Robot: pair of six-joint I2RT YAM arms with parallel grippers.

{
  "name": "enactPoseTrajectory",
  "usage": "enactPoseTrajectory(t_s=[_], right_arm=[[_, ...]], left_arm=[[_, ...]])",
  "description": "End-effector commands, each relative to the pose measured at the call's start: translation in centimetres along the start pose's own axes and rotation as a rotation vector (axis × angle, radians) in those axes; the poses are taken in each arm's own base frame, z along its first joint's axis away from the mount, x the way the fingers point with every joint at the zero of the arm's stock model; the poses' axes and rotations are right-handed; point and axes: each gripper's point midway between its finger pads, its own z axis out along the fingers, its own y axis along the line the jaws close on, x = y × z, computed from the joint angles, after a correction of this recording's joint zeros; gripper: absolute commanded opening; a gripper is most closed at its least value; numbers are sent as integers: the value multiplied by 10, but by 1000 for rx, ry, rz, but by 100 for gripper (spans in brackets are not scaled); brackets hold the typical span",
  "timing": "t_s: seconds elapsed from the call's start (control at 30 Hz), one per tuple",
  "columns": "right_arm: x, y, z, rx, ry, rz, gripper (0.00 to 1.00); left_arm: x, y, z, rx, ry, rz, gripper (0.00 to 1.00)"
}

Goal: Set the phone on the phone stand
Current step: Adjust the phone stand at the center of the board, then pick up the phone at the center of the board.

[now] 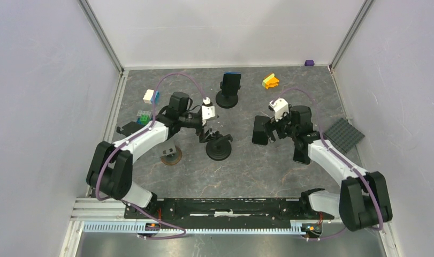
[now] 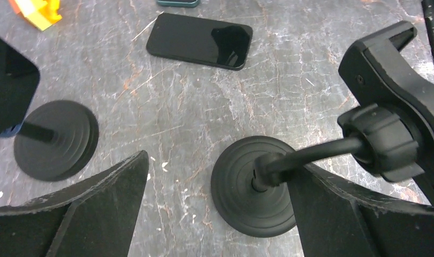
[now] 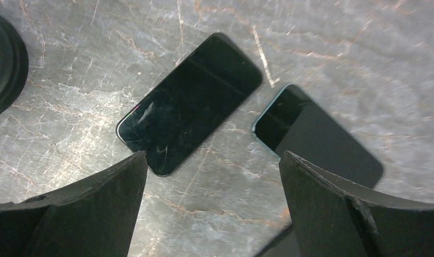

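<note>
The phone (image 3: 190,104) lay mid-frame, just beyond the spread jaws of the right gripper (image 3: 213,160). The left gripper (image 2: 220,166) gaped around the phone stand (image 2: 246,203), perhaps touching it.

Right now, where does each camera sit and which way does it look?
Top external: high behind the bases, looking down on the table; both arms show.
Left wrist: on the left arm, facing down at the empty phone stand; its fingers show.
Right wrist: on the right arm, facing down at two phones; its fingers show.
Shared: top and left wrist both show that stand.
</note>
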Motion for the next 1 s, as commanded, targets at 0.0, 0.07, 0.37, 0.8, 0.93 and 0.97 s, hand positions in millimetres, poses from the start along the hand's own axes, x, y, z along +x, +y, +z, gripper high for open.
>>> enactPoseTrajectory(t_s=[0.0, 0.07, 0.37, 0.8, 0.93, 0.97], right_arm=[[7, 14, 19, -56, 22, 135, 98], [14, 16, 28, -53, 61, 174, 98], [20, 29, 56, -80, 100, 273, 98], [34, 37, 79, -39, 191, 296, 98], [34, 35, 82, -16, 193, 294, 98], [32, 35, 83, -17, 188, 295, 98]], left_arm=[[-3, 17, -20, -134, 14, -14, 100], [0, 18, -30, -175, 33, -30, 100], [7, 9, -59, -276, 104, -4, 100], [18, 2, -62, -286, 133, -54, 100], [16, -3, -64, -284, 126, -52, 100], [15, -4, -64, -284, 125, -50, 100]])
